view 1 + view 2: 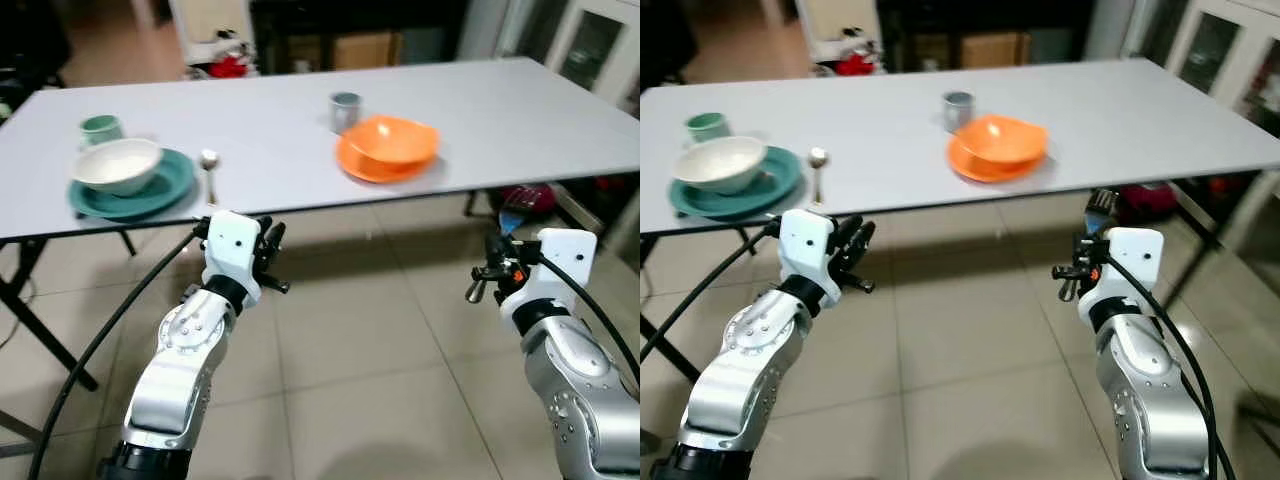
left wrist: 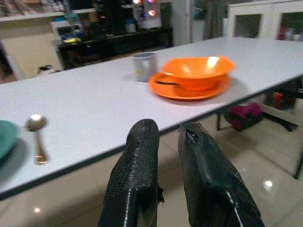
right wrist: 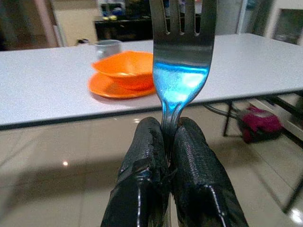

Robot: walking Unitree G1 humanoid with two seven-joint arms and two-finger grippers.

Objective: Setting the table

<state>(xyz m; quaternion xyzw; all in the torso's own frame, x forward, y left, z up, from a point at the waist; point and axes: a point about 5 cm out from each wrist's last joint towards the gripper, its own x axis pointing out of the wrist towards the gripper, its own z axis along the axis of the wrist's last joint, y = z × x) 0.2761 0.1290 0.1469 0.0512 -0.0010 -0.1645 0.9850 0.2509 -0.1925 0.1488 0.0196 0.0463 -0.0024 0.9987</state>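
The right gripper (image 3: 165, 142) pinches a shiny metal fork (image 3: 182, 61) upright; the left gripper (image 2: 163, 142) is narrow and empty. Best lay it flat beside the orange plastic bowl (image 1: 388, 140) on the white counter (image 1: 500, 110), tines away.

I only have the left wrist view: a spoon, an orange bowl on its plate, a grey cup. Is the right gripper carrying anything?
Observer: Yes. The right gripper is shut on a fork, prongs pointing up, higher than the table edge.
Operator: What is left of the spoon? My view cuts off at something teal.
Observer: A teal plate with a white bowl on it.
Operator: Does that setting have a cup?
Observer: Yes, a green cup stands just behind the white bowl.
Operator: Any fork already beside the orange bowl?
Observer: None that I can see beside the orange bowl.
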